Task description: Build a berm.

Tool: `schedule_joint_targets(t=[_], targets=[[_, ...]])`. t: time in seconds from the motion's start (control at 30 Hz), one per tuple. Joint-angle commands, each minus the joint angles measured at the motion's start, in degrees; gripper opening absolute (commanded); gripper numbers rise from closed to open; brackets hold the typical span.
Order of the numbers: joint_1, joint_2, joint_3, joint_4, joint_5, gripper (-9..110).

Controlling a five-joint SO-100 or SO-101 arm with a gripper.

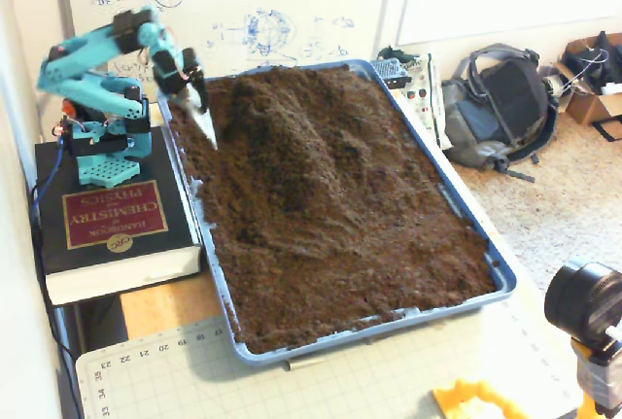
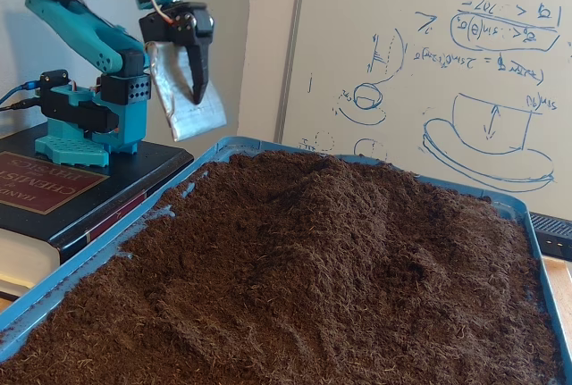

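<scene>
Dark brown soil fills a blue tray (image 1: 498, 265) (image 2: 86, 255). The berm (image 1: 292, 137) is a lumpy raised ridge in the tray's far half, running from the back edge toward the middle; in the lower fixed view the berm (image 2: 313, 193) is a broad hump. My teal arm is folded back over its base. The gripper (image 1: 202, 120) (image 2: 198, 106) hangs in the air over the tray's far left corner, clear of the soil. It carries a flat silver blade, and its black finger (image 2: 197, 72) lies against that blade with nothing between them.
The arm's base stands on a thick black book (image 1: 112, 220) (image 2: 36, 190) left of the tray. A whiteboard (image 2: 465, 63) rises behind the tray. A grey backpack (image 1: 505, 108) lies at right, a cutting mat (image 1: 292, 385) in front, a camera lens (image 1: 583, 300) at lower right.
</scene>
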State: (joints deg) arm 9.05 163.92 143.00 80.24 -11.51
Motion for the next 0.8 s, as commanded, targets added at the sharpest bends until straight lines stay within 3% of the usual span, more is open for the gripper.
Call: schedule_joint_targets(t=[0.0, 0.4, 0.77], targets=[[0.2, 8.0, 2.9, 0.2, 0.5, 1], [0.1, 26.1, 20.0, -6.5, 0.5, 1], [-6.2, 28.4, 30.9, -10.8, 0.8, 1]])
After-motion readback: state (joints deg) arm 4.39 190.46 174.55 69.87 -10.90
